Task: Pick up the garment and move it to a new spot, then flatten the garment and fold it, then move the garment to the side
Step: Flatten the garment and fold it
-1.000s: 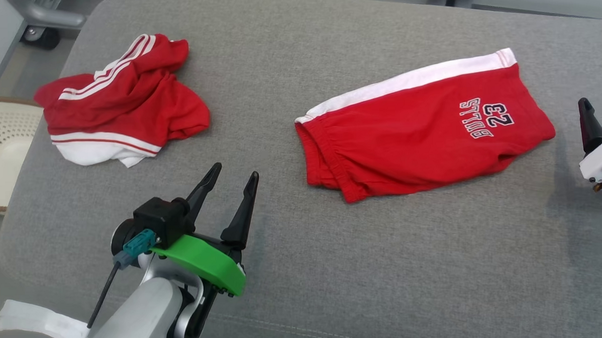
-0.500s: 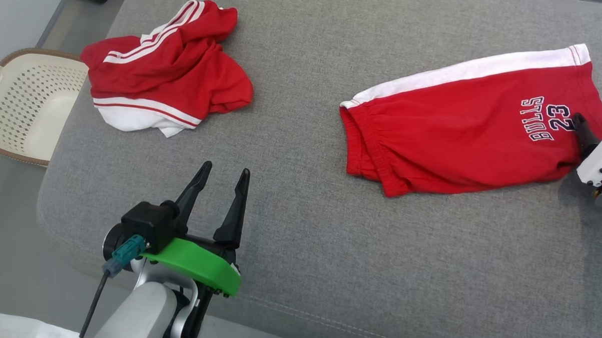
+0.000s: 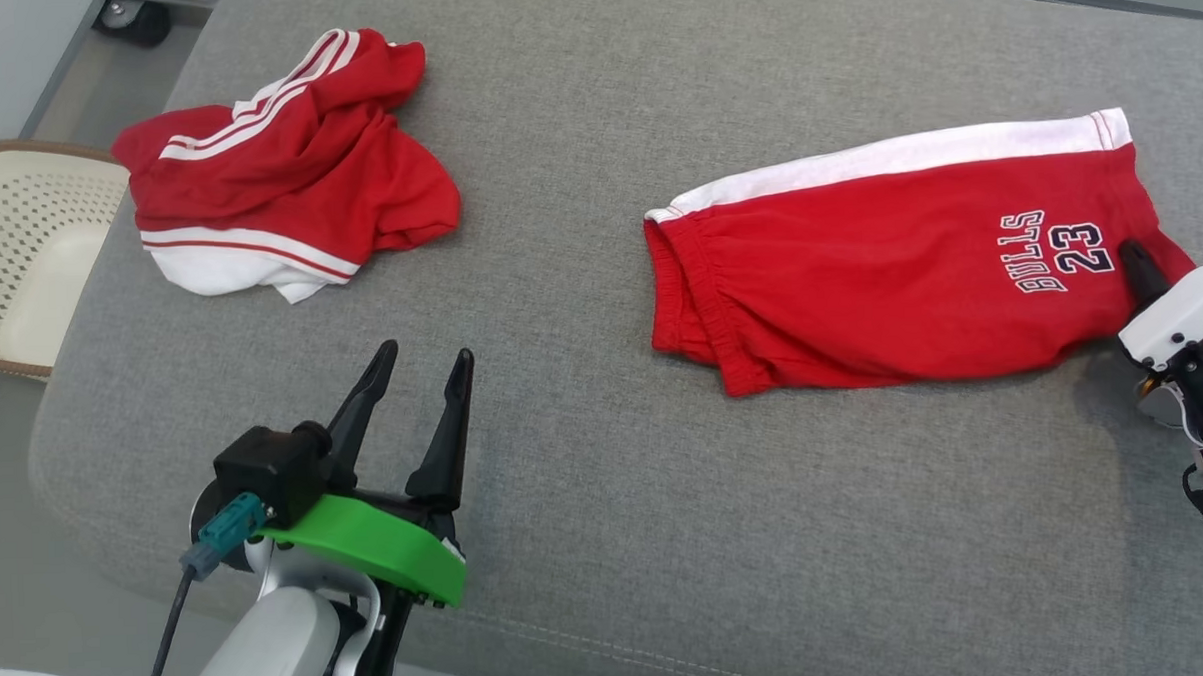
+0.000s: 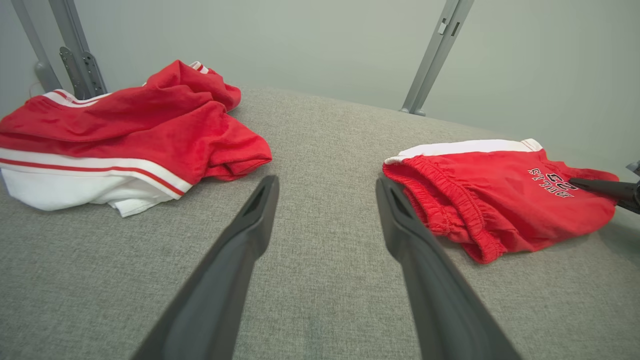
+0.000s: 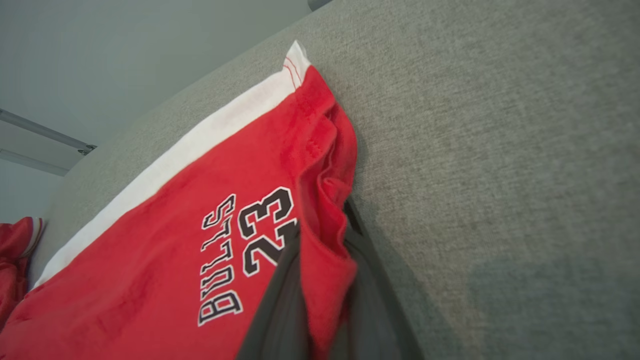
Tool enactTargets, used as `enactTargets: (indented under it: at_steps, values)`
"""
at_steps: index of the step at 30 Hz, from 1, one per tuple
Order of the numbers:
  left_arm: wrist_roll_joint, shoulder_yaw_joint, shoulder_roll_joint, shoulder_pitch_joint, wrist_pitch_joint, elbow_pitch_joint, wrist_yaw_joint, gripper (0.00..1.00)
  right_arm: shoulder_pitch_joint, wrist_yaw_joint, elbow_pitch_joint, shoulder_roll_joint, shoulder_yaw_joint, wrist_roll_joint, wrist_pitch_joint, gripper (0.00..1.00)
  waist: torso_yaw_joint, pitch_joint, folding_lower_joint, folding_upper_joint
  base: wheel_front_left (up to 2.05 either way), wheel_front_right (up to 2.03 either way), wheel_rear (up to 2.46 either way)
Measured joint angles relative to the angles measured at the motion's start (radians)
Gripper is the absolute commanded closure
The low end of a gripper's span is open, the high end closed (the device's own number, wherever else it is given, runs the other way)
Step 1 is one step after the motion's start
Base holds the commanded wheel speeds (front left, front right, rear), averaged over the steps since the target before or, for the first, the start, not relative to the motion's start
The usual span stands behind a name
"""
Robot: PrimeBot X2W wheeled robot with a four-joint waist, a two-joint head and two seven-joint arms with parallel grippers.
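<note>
At right of head view, my right gripper (image 3: 1137, 267) clamps hem of red shorts (image 3: 889, 268); left gripper (image 3: 424, 352) hovers near-left, jaws apart.

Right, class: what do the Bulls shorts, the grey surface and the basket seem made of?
Bulls shorts: soft matte knit, probably cotton; gathered waistband, limp creases. Grey surface: woven upholstery fabric; visible weave, stitched seam. Basket: likely moulded plastic, cream; regular punched holes.

Lab-like room, grey padded table (image 3: 566, 479), metal struts (image 4: 434, 55) (plain walls (image 4: 300, 40))
</note>
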Motion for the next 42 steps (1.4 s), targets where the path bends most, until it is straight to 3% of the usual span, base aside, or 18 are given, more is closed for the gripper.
enactTargets:
  at_steps: [11,17,18,19,21,23,30,41,42]
  values:
    - [0.0,0.034,0.012,0.079,0.0,0.009,0.0,0.0,0.138,0.013,-0.048,0.035,-0.021,0.044,0.003,1.0,-0.113,-0.048,0.0,0.0,0.0,0.0,0.0]
    - [0.003,0.056,0.038,0.124,0.0,0.008,0.0,0.0,0.206,0.027,-0.089,0.057,0.024,0.026,-0.013,1.0,-0.188,-0.074,0.0,0.0,0.0,0.0,0.0]
    - [0.004,0.056,0.04,0.128,0.0,0.009,0.001,0.0,0.21,0.029,-0.094,0.055,0.039,0.01,-0.024,0.93,-0.2,-0.078,-0.0001,0.0,0.0,0.0,0.0]
    - [0.004,0.056,0.04,0.131,0.0,0.008,0.001,0.0,0.215,0.029,-0.098,0.051,0.053,-0.011,-0.026,0.77,-0.213,-0.082,-0.0001,0.0,0.0,0.0,0.0]
    - [0.006,0.056,0.04,0.133,0.0,0.008,0.001,0.0,0.225,0.029,-0.106,0.055,0.055,-0.021,-0.038,0.61,-0.237,-0.089,0.0,0.0,0.0,0.0,0.0]
    - [0.009,0.054,0.04,0.134,0.0,0.008,0.001,0.0,0.226,0.029,-0.113,0.055,0.056,-0.023,-0.047,0.0,-0.258,-0.097,0.0,0.0,0.0,0.0,0.0]
    - [0.018,0.029,0.038,0.136,0.0,-0.005,0.001,0.0,0.238,0.027,-0.126,0.046,0.048,-0.026,-0.064,0.0,-0.297,-0.122,-0.0001,0.0,0.0,0.0,0.0]
    - [0.031,0.021,0.04,0.136,0.0,-0.015,0.001,0.0,0.231,0.016,-0.099,0.066,0.039,-0.01,-0.06,0.0,-0.268,-0.104,0.0,0.0,0.0,0.0,0.0]
    - [0.031,0.02,0.04,0.136,0.0,-0.015,0.0,0.0,0.226,0.011,-0.092,0.07,0.035,-0.006,-0.053,0.17,-0.263,-0.102,0.0,0.0,0.0,0.0,0.0]
